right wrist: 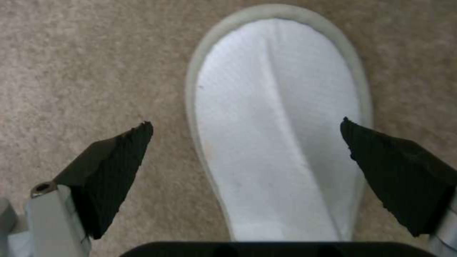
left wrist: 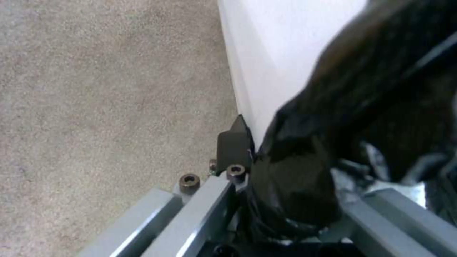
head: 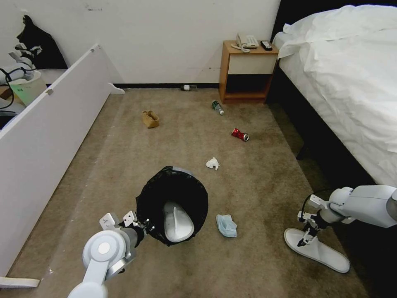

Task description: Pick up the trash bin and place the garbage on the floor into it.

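The left tool is clamped on the trash bin rim at 7 o'clock, keeping it tilted with 1 slipper inside. At 4 o'clock the right tool, pads spread, straddles the second slipper on the floor, seemingly for pickup.

The left gripper clamps the bag-covered rim of the trash bin; one dark pad presses its white wall, above the carpet.
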